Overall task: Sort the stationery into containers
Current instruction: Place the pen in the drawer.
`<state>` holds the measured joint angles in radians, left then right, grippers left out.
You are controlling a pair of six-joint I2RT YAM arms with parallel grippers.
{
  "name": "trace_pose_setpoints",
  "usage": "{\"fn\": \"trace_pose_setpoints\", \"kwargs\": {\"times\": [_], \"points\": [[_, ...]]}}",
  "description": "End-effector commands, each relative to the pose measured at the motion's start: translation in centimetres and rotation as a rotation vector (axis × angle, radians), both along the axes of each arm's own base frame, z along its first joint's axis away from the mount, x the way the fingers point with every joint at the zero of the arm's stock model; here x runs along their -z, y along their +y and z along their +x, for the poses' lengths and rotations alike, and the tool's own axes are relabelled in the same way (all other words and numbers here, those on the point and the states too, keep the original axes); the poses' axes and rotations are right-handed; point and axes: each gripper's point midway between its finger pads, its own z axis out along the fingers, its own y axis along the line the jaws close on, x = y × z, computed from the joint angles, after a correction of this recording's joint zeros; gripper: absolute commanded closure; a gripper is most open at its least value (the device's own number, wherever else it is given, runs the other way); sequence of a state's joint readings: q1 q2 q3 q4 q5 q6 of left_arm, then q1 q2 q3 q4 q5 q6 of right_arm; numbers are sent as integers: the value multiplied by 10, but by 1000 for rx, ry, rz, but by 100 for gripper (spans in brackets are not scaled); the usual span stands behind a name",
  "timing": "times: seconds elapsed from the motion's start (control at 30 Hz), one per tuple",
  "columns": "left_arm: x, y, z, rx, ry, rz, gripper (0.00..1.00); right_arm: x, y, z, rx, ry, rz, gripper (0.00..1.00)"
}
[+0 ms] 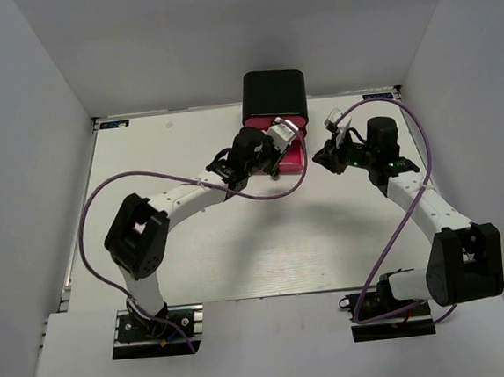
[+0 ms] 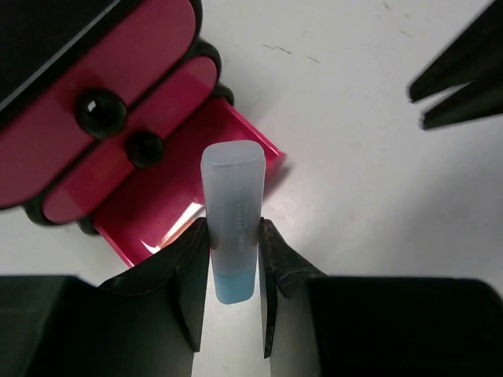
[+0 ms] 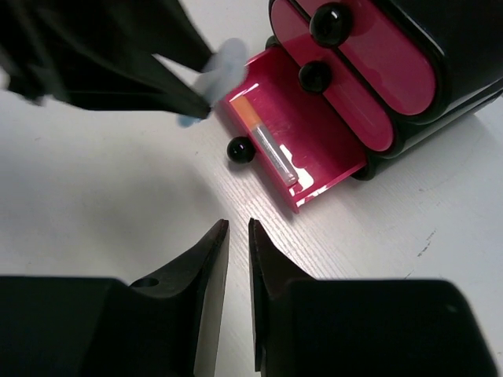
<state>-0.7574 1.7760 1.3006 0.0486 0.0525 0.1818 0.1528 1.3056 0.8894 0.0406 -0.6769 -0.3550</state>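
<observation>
On the white table (image 1: 239, 242), far centre, sits the black case (image 1: 273, 94) with three pink drawers: upper two drawers (image 3: 354, 106) shut, bottom drawer (image 3: 334, 153) pulled out toward the arms. Left gripper (image 2: 233, 243) hovers at the open drawer's rim, its fingers clamped on a light blue marker (image 2: 233, 196) by the lower body, cap end pointing away from the wrist. Right gripper (image 3: 237, 236) hangs over bare table just to the right of the drawer, fingers nearly together with a thin gap, gripping nothing. Step in hand, by my read: placing, with the marker brought to the bottom drawer and not yet let go. Next move probably calls for centring the marker over the drawer's inside, lowering it, then opening the fingers, all clear of the right arm close by. Right wrist view alone shows an orange-grey marker (image 3: 267, 145) already lying in the drawer, plus that drawer's knob (image 3: 239, 151); there the held marker is only a blur. Left wrist view shows the grip sharply but hides part of the drawer's inside. Top view buries the drawer under the left arm, and no view settles whether the marker is over the inside or just beside it.
</observation>
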Motion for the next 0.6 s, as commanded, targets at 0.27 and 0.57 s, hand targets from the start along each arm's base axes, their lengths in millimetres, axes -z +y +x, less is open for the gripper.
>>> {"fn": "trace_pose_setpoints", "kwargs": {"times": [0.27,0.57], "points": [[-5,-4,86,-69,-279,57,99,-2,-8,-1,-14,-25,-15,73],[15,2,96,-91,-242,65,77,7,-13,-3,-7,-3,-25,56]]}}
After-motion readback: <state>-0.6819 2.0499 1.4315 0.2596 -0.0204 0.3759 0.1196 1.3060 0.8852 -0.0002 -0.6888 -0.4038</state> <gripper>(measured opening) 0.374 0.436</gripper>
